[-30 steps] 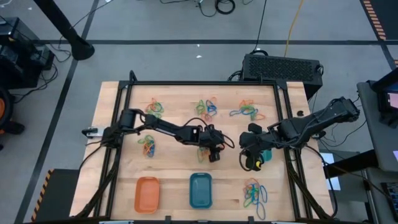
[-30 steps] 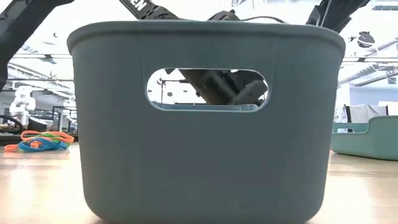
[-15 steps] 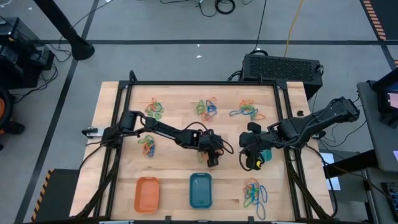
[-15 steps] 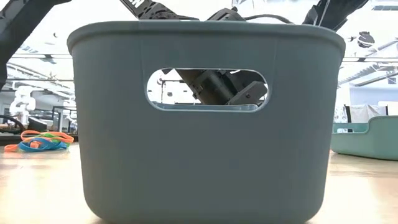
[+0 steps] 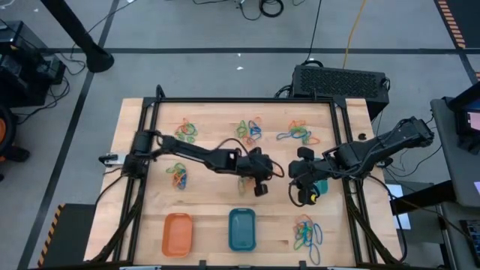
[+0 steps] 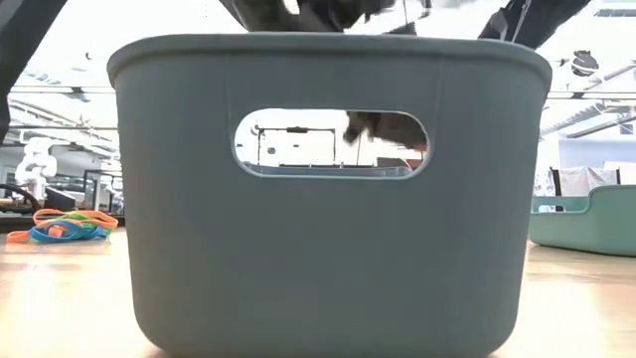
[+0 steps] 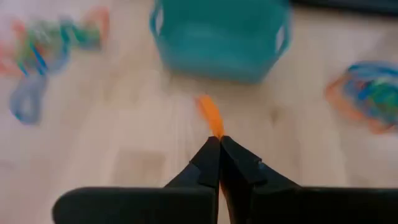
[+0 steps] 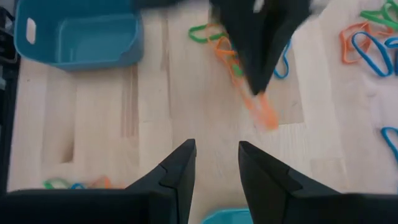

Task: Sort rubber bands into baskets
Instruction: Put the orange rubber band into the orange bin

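Note:
My left gripper (image 5: 259, 187) hangs over the table's middle, shut on an orange rubber band (image 7: 210, 115). The right wrist view shows the same band (image 8: 264, 113) below it. My right gripper (image 5: 304, 196) stands open to the right, above the edge of a blue basket (image 5: 322, 186), with nothing between its fingers (image 8: 186, 163). The orange basket (image 5: 178, 234) and the teal-green basket (image 5: 241, 229) stand on the table near its near edge. Piles of mixed rubber bands lie at the far side (image 5: 250, 130) and at the near right (image 5: 306, 232). My left gripper pinches one end of the orange rubber band (image 7: 215, 129) between its two fingertips. The fingers slant down from the table's left. The band sticks out past the tips and hangs below them (image 8: 266, 118); I cannot tell whether its free end touches the table.
Further band piles lie at the far left (image 5: 186, 130), the far right (image 5: 296, 134) and the left (image 5: 178, 175). In the low view the teal-green basket (image 6: 328, 199) fills the foreground, with bands (image 6: 62, 227) to its left. Bare wood lies between the baskets and my grippers.
My left gripper dipped a little toward the near edge, then rose from the table. In the low view it has gone from filling the basket's slot to showing only at the slot's top.

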### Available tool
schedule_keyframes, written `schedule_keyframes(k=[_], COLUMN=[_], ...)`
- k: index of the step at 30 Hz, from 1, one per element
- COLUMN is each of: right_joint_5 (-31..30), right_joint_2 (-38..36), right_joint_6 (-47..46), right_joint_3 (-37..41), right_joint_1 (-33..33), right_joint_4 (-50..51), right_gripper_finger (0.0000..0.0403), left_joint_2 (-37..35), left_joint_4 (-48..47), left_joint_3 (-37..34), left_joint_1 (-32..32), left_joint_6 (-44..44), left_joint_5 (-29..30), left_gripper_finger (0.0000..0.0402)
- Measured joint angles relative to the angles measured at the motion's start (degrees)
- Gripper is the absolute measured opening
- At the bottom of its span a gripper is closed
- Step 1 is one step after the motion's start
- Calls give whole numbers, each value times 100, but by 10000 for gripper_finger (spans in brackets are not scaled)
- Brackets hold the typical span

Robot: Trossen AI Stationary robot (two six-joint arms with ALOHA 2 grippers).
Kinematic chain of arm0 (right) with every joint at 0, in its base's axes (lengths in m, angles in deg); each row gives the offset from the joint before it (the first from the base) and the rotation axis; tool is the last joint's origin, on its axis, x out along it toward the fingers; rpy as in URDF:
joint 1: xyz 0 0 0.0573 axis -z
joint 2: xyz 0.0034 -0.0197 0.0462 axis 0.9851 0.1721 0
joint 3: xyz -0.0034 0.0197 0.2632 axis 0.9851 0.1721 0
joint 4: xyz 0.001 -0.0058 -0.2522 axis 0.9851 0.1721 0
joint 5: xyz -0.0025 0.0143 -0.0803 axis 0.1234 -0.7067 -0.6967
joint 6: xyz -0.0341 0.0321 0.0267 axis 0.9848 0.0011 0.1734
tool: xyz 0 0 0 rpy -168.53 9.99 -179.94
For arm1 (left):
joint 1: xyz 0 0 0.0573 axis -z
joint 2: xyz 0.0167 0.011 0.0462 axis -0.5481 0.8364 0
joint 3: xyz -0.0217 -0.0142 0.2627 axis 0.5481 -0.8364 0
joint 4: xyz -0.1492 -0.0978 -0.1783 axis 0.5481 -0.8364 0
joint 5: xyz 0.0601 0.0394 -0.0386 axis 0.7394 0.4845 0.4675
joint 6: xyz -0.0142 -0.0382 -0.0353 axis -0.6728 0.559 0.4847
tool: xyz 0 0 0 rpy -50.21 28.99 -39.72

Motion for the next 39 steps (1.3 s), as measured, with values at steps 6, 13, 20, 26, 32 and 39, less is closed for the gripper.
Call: schedule_keyframes(k=[6, 13, 20, 26, 32, 39], right_joint_5=[-3, -21, 15, 45, 60, 61], right_joint_2=[0, 0, 2, 82, 559, 1324], right_joint_6=[569, 1588, 2632, 2890, 2863, 2160], right_joint_3=[0, 0, 0, 0, 0, 0], right_joint_1=[3, 68, 175, 294, 308, 269], right_joint_4=[-45, -869, -1858, -2762, -3738, -5005], right_gripper_finger=[114, 114, 114, 114, 114, 114], left_joint_2=[-1104, -2354, -3032, -3096, -2963, -2956], left_joint_4=[-2151, -4640, -5781, -6318, -6302, -5940], left_joint_3=[4, -2, -2, -18, -268, -996], left_joint_1=[-2, 403, 1591, 2818, 3796, 4706], left_joint_6=[-132, 1541, 3659, 4895, 5254, 5172], left_joint_5=[-8, -655, -694, -754, -747, -164], left_gripper_finger=[7, 5, 5, 4, 4, 4])
